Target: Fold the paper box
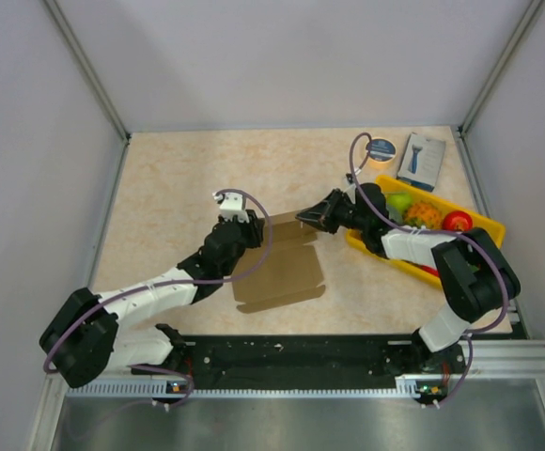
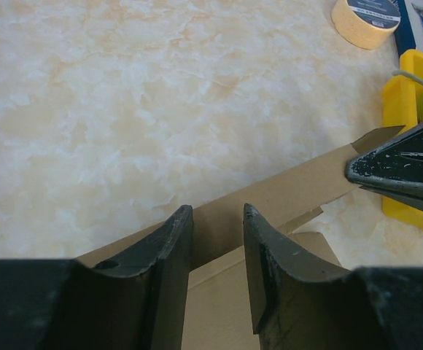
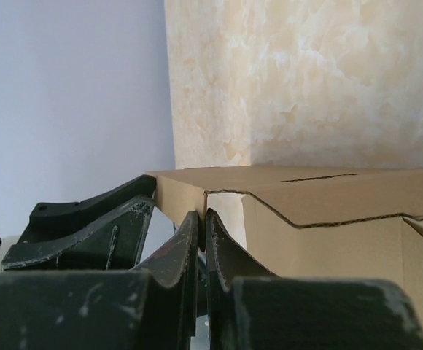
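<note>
The paper box (image 1: 287, 272) is a brown cardboard sheet lying mid-table, with its far flap raised. My left gripper (image 1: 252, 225) sits at the sheet's far-left corner. In the left wrist view its fingers (image 2: 217, 215) stand apart over the fold line, and the upright flap (image 2: 284, 193) shows through the gap just beyond the tips. My right gripper (image 1: 303, 218) reaches in from the right and is shut on the flap's right end. In the right wrist view its tips (image 3: 203, 215) pinch the corner of the cardboard (image 3: 328, 219).
A yellow tray (image 1: 489, 225) holding fruit stands right of the sheet, under the right arm. A tape roll (image 1: 381, 150) and a blue-and-white box (image 1: 423, 158) lie at the back right. Grey walls enclose the table on three sides.
</note>
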Robot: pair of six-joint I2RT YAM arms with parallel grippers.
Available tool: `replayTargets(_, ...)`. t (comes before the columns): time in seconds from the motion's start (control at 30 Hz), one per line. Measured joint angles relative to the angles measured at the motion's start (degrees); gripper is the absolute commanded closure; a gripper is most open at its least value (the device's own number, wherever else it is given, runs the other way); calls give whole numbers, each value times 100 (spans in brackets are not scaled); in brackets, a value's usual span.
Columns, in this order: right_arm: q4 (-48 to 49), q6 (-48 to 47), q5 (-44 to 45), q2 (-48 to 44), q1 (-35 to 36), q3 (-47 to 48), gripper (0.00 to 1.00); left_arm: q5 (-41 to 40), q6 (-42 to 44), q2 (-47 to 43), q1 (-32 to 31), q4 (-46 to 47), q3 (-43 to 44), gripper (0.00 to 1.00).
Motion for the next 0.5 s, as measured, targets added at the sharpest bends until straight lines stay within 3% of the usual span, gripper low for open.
replayTargets(0.17,400,85,-59,31,-39,-168,100,256,133,-162,-2,-208,17,42)
replayTargets(0.3,529,116,-114,35,-48,-190,100,459,387,-651,-2,-977,144,39)
replayTargets(0.5,435,192,-133,35,-70,-188,100,400,883,-1370,-26,-2057,745,48)
